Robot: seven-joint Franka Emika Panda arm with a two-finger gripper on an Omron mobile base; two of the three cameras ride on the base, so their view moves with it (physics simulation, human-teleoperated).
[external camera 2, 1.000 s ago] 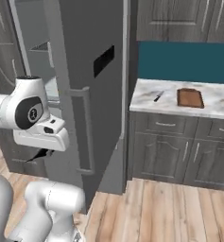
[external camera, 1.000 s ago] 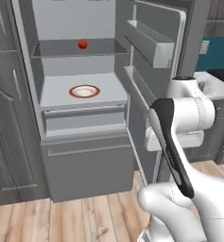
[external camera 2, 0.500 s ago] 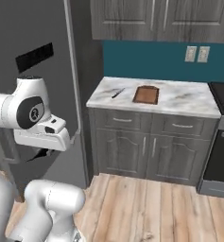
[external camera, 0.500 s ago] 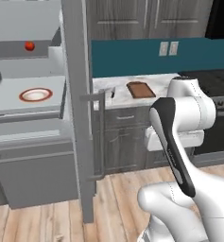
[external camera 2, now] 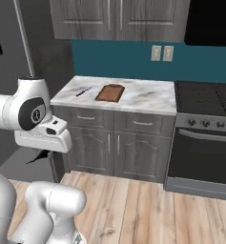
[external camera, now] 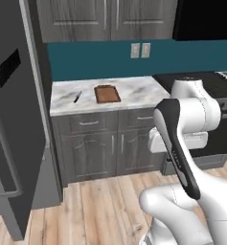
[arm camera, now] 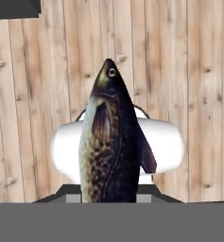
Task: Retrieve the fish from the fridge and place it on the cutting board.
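We carry the fish [arm camera: 111,142] clamped in our gripper [arm camera: 108,201], head pointing away from the hand, tail end pinched low — a hold that hangs it over the wooden floor [arm camera: 189,71] while we travel. Beyond, the fridge [external camera: 14,119] door stands at our left. Farther on, the cutting board [external camera: 107,94] lies on the counter [external camera: 139,93] just beside a knife [external camera: 77,97] — bare, it seems ready to take the fish.

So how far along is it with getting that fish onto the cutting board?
The fetching looks done: the fish is out of the fridge, apparently held in the fingers above the wooden floor. The robot now faces the counter. Left to do: reach over and lay the fish on the cutting board, which lies bare beside a knife.
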